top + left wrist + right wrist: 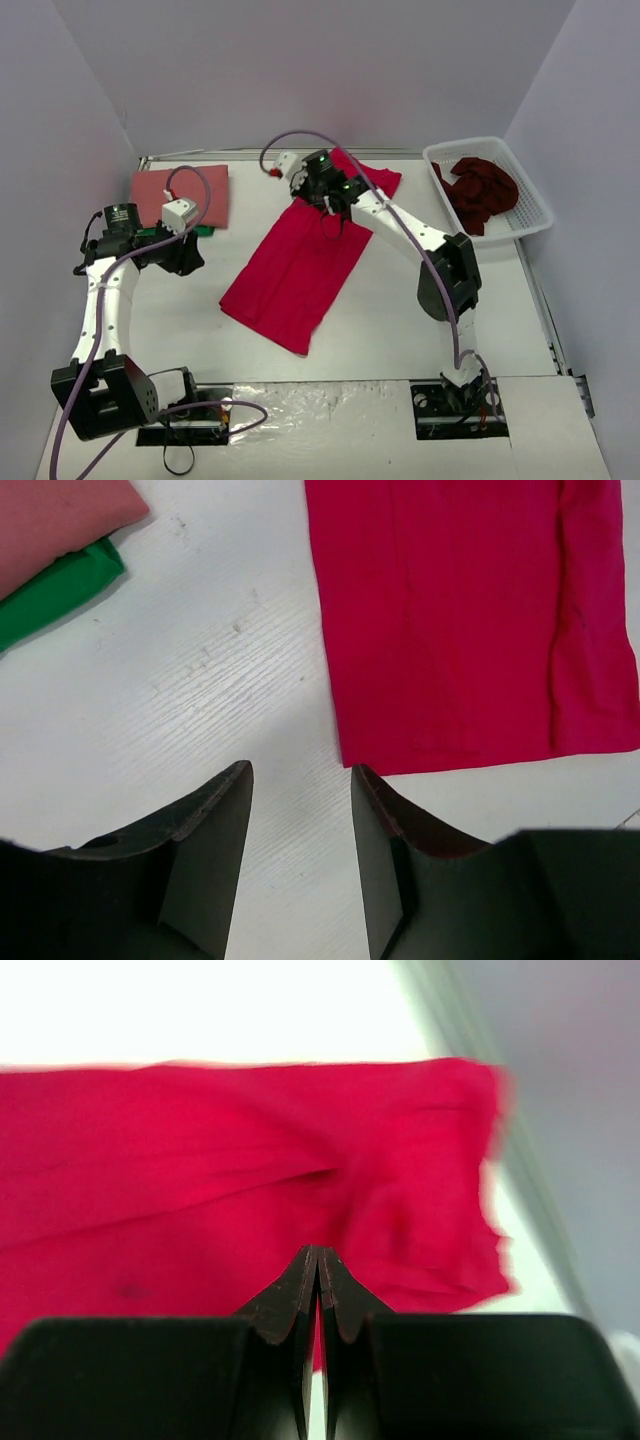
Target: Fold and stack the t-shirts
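Folding crimson t-shirt [300, 265]: right fingers [290, 1305] pressed together over its far end, grip unclear; left fingers [215, 820] apart, empty, above counter [200, 680]. Next: left pinches near hem

Right wrist view blurs the crimson t-shirt [250, 1190], cropped at the left edge.

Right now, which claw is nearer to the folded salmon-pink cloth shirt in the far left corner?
Left. The left claw sits just in front of the folded salmon-pink cloth shirt, off its near edge; the right claw is over the bright crimson cloth shirt at mid-table.
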Available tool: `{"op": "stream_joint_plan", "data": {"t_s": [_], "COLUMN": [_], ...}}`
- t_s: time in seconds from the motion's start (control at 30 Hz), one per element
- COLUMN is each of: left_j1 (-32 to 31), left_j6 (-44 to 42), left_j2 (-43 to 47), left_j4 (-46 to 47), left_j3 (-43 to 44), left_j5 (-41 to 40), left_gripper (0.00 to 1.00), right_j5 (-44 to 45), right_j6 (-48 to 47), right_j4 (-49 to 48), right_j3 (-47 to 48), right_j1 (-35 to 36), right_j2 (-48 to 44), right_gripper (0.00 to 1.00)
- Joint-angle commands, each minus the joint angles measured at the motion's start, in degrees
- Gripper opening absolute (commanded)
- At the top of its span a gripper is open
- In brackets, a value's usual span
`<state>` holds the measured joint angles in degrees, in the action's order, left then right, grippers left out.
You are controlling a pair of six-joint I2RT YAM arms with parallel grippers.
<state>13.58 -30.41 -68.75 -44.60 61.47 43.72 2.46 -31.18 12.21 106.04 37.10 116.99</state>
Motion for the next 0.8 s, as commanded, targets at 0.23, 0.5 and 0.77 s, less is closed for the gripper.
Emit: {"op": "stream_joint_plan", "data": {"t_s": [0.23,0.5,0.77], "left_j1": [1.00,2.06,2.32], "left_j6": [3.43,4.40,4.31], "left_j2": [10.91,12.59,11.62], "left_j4": [6.45,6.89,6.28], "left_j3": [-3.99,-3.99,-3.55], "left_j5": [-3.47,-3.38,-1.71], "left_gripper": [0.20,0.21,0.22], "right_j5": [-6.41,-10.28,-12.57], "right_j6": [2.35,3.05,3.05], "right_j4": [14.42,18.54,26.81], "right_j3": [-5.84,-18.65,-32.29], "right_j1": [17.91,20.20,18.28], "right_j2": [5.61,3.07,-5.01], "right_gripper": [0.00,0.00,0.00]}}
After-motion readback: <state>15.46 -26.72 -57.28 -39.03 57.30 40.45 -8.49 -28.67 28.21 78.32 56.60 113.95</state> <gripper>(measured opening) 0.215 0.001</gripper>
